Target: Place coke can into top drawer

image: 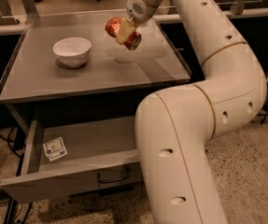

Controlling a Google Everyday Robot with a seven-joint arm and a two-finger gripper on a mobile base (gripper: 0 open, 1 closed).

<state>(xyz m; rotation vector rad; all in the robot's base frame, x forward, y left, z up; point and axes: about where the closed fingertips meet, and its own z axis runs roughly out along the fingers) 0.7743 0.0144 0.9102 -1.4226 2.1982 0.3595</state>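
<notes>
My gripper (124,31) is shut on the coke can (114,26), a small red can held tilted on its side, in the air above the middle of the grey cabinet top (40,78). The can hangs well clear of the surface and casts a shadow below it. The top drawer (77,171) stands pulled open below the cabinet top, at the lower left, with a dark bar handle (114,177) on its front and a small white square sticker (54,148) inside at the left. My arm covers the drawer's right part.
A white bowl (72,51) stands on the left of the cabinet top. A glass-and-metal rail runs behind the cabinet. Office chair bases stand on the floor at the back. The speckled floor lies to the right.
</notes>
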